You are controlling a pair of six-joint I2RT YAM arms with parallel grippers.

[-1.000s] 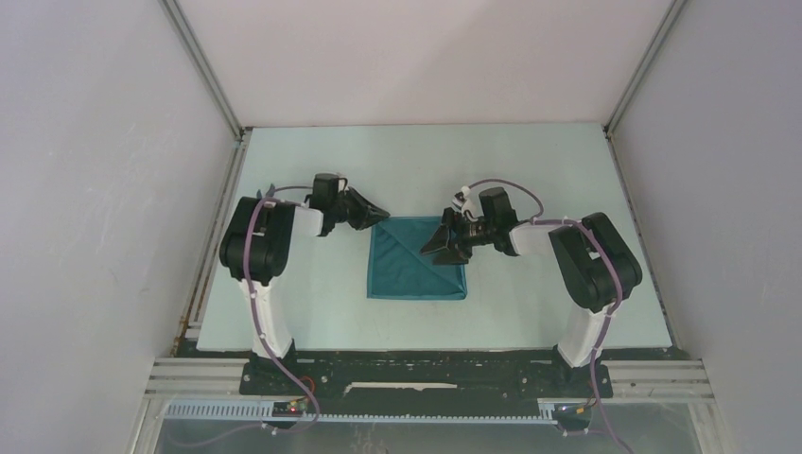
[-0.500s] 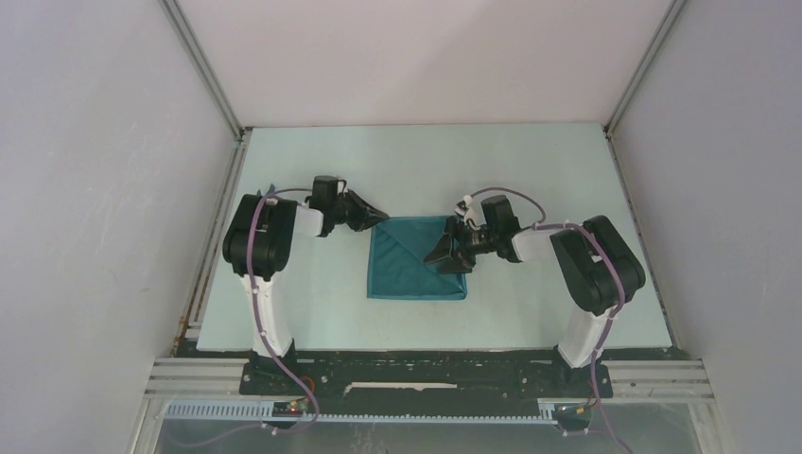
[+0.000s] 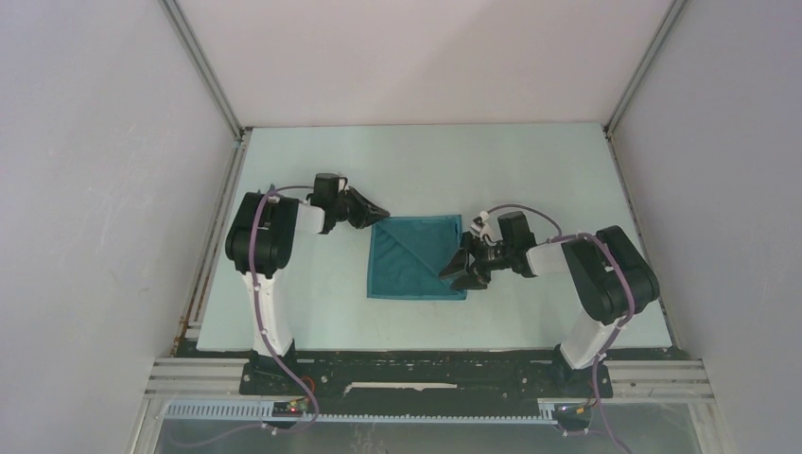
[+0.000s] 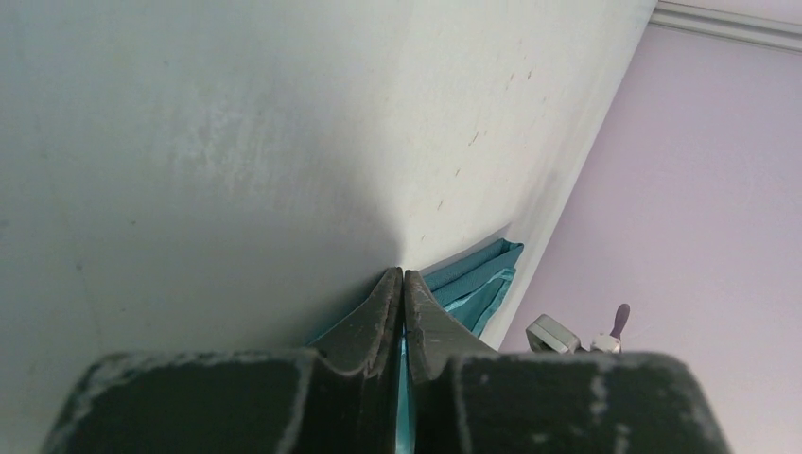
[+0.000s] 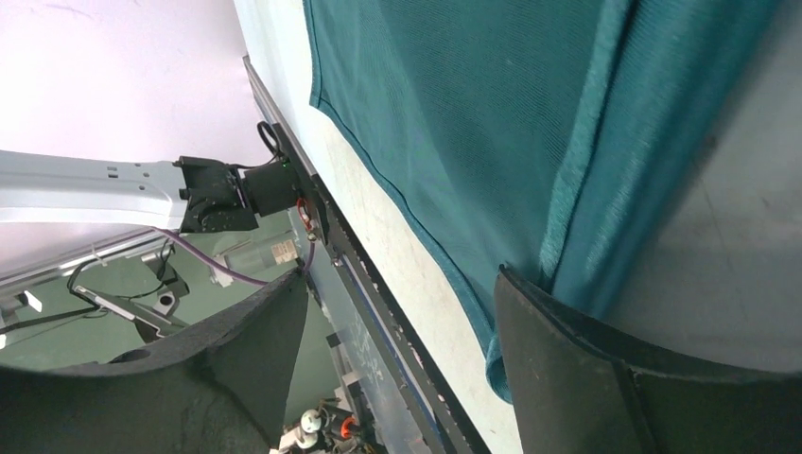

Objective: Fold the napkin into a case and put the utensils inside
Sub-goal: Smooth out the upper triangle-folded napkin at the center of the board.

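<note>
I read left gripper (image 3: 379,215) jaws pressed together, pinching the far-left corner of the napkin (image 3: 416,257) | right gripper (image 3: 462,276) jaws wide apart, gripping nothing, one finger (image 5: 605,378) at the cloth's near-right edge | napkin flat mid-table (image 3: 530,170), diagonal fold showing

A lab robot cell: white panel walls (image 3: 95,189), aluminium framing (image 3: 203,71), pale table (image 3: 426,156).
</note>
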